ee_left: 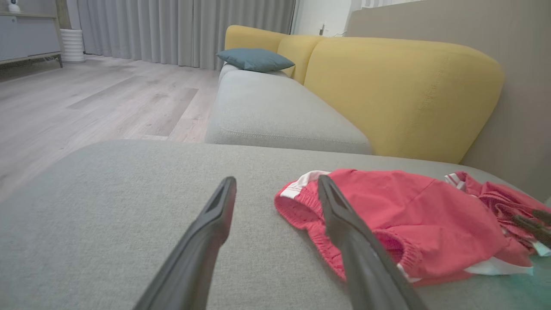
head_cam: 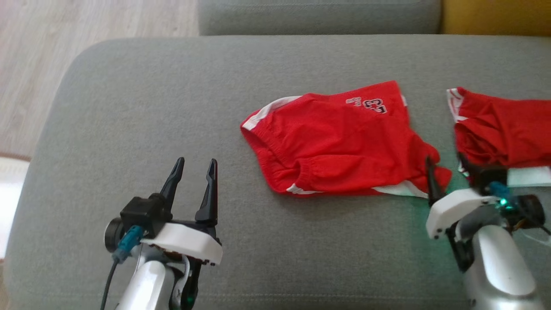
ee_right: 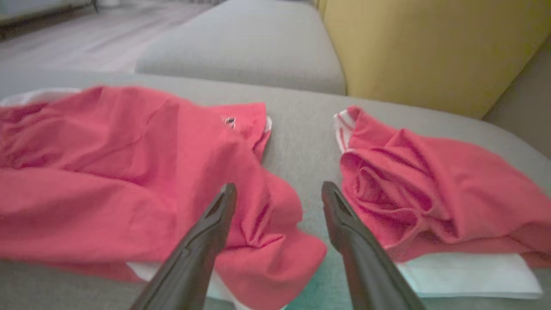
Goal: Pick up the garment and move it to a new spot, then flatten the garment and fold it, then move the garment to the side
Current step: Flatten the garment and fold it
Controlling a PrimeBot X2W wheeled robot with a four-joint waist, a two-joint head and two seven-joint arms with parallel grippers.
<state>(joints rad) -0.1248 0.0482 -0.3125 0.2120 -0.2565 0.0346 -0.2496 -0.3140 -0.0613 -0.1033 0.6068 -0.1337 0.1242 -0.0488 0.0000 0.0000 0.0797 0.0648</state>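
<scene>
Jaws apart on both the left gripper [head_cam: 196, 162] and right gripper [ee_right: 279, 187], red shorts [head_cam: 335, 137] lie rumpled between them, a corner at the right one's tips, so flattening seems next: pinch opposite edges and draw them outward.

Bright, soft daylight everywhere, hardly any shadows tbh. Right wrist view is smeary and soft all over, and a green glow tints the grey cushion [head_cam: 409, 215].

Grey sofa seat [head_cam: 129, 107], yellow backrest [ee_left: 400, 90], wood floor [ee_left: 86, 103]
</scene>
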